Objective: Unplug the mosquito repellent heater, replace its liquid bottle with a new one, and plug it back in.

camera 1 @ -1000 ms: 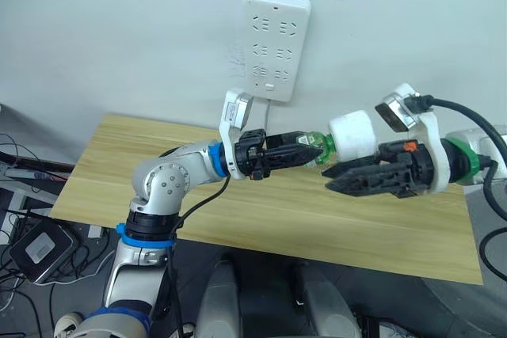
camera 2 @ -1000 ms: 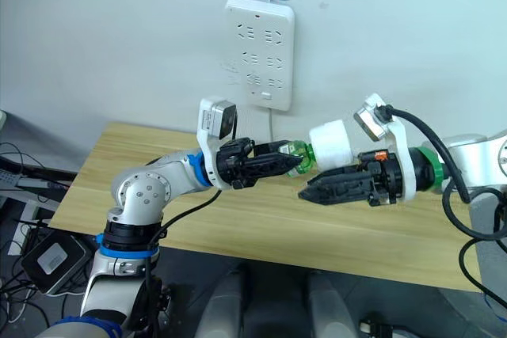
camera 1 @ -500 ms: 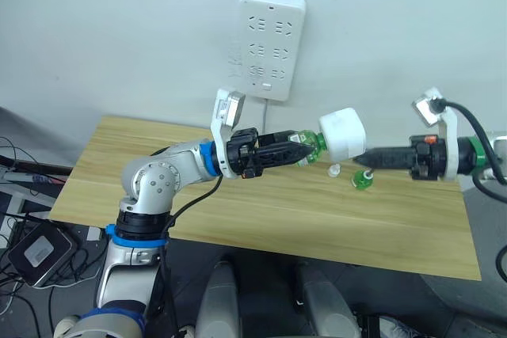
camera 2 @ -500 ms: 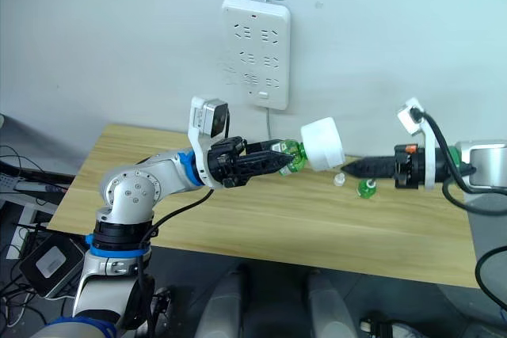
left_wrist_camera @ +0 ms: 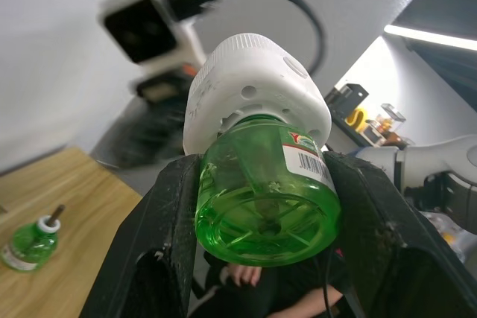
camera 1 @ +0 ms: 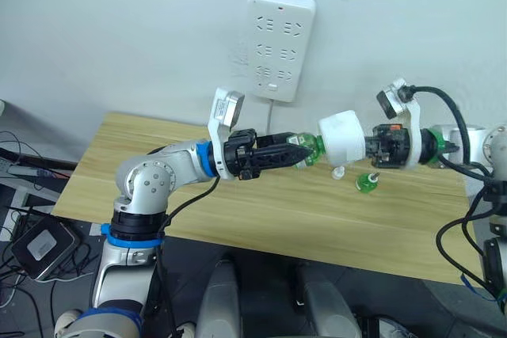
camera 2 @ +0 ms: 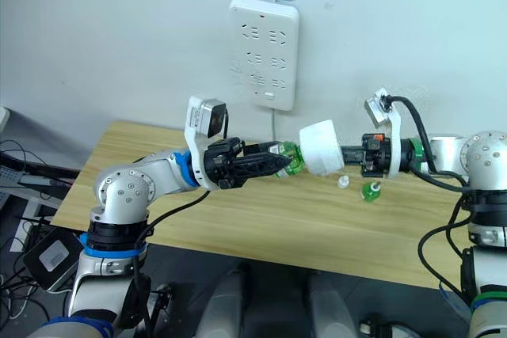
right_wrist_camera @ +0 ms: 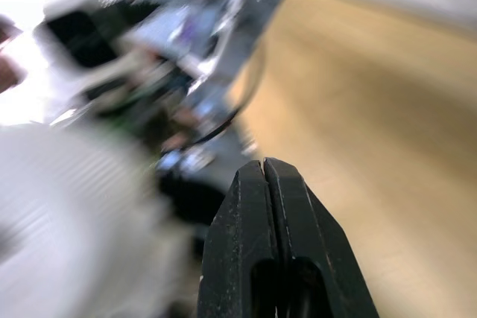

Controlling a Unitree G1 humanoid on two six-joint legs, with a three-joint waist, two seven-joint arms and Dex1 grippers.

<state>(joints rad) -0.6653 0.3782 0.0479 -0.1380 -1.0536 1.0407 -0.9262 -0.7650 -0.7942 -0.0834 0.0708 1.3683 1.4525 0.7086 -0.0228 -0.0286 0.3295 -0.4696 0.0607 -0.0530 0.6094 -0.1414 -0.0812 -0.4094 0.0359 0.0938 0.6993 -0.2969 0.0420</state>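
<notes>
The white rounded mosquito repellent heater (camera 1: 342,138) is held in the air above the table, with a green liquid bottle (camera 1: 307,148) still fitted in it. My left gripper (camera 1: 303,149) is shut on that bottle; in the left wrist view the green bottle (left_wrist_camera: 264,199) sits between both fingers (left_wrist_camera: 168,243), with the heater (left_wrist_camera: 253,83) beyond it. My right gripper (camera 1: 368,149) is shut with nothing in it, its tip right beside the heater's far side. The right wrist view shows its fingers (right_wrist_camera: 257,206) pressed together. A second green bottle (camera 1: 365,182) stands on the table.
A white power strip (camera 1: 280,43) hangs on the wall above the wooden table (camera 1: 261,219). A small white cap (camera 1: 338,172) lies next to the standing bottle. The right arm's cable loops off the table's right end.
My right gripper went from open under the heater to shut, drew away to the right, then came back beside the heater. The left gripper kept its hold on the bottle.
</notes>
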